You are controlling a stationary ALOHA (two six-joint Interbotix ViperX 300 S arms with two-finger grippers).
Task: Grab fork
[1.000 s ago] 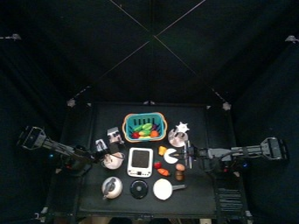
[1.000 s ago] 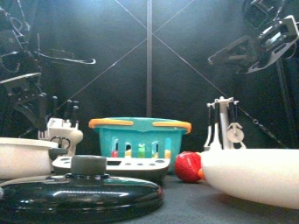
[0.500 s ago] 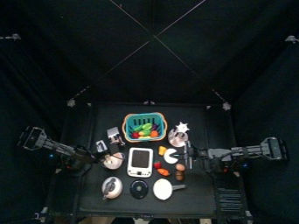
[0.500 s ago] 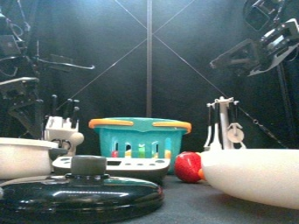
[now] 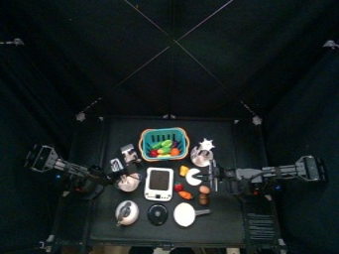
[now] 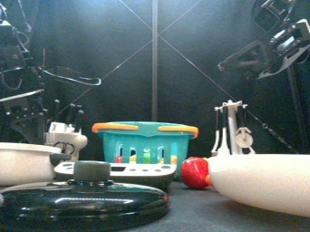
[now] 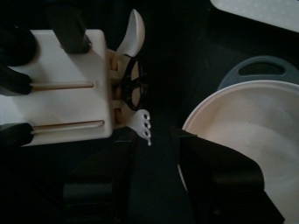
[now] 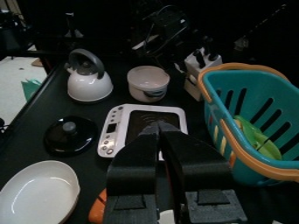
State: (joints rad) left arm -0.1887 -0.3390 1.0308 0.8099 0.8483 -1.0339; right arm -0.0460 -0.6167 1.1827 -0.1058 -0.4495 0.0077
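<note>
Top view: items on the desk (image 5: 99, 203) small but mostly identifiable. Front view: white bowl (image 6: 269, 184) cut off at right edge, dark lid (image 6: 82, 201) cut at bottom. Left wrist view: fork (image 7: 142, 122) handle hidden; left hand fingertips unclear.

text: none legible | labels: none | numbers: none

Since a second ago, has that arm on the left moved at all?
Yes. In the front view the left arm has sunk lower, closer to the white utensil holder, judged against the teal basket, which has kept its place.
</note>
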